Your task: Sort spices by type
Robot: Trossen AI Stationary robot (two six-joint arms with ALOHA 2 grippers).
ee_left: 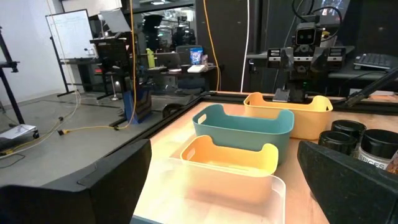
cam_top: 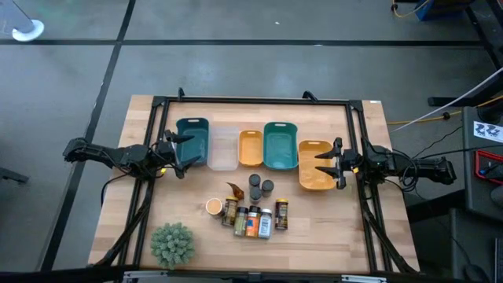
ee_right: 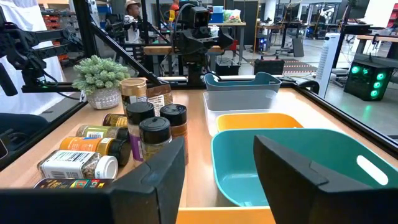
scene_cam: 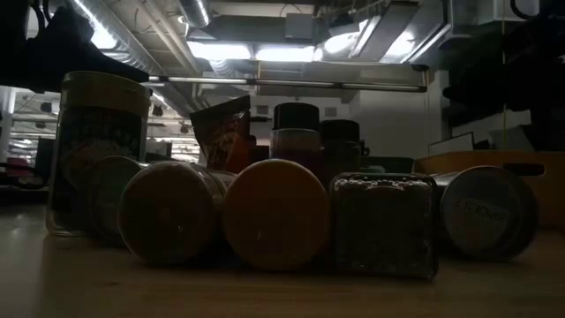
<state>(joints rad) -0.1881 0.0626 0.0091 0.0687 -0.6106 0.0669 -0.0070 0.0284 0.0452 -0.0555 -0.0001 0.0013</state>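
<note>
High view: wooden counter (cam_top: 330, 236) with five trays in a row along the far side, going left to right: teal tray (cam_top: 192, 142), clear tray (cam_top: 223, 148), small orange tray (cam_top: 250, 148), second teal tray (cam_top: 280, 146), larger orange tray (cam_top: 313, 167). Left tool (cam_top: 182, 150) sits at the first teal tray, fingers spread, nothing in it. Right tool (cam_top: 321, 164) sits over the larger orange tray, fingers apart, holding nothing. The spices (cam_top: 250, 211) are bunched together on the counter's near-middle, outside every tray: three dark-lidded jars upright, a brown-orange packet (cam_top: 234, 190) next to them, a tan-lidded jar (cam_top: 214, 206), and a row of bottles lying on their sides. Green bushy plant (cam_top: 172, 244) stands at the near left corner, apart from the cluster.

Low view: the lying bottles fill the frame, bases toward the camera; tall jar (scene_cam: 95, 150) upright on the left, packet and two of the dark-lidded jars behind the row. Both tools partly visible, dark, at the upper left and upper right.

Left wrist view: own fingers (ee_left: 348, 180) wide apart, empty. Clear, small orange, teal and larger orange trays line up ahead; the right arm (ee_left: 305, 56) is beyond them.

Right wrist view: own fingers (ee_right: 305, 180) apart, empty, above the larger orange tray. Spice cluster on the counter beside the trays, plant behind it, left arm (ee_right: 196, 37) at the far end.
</note>
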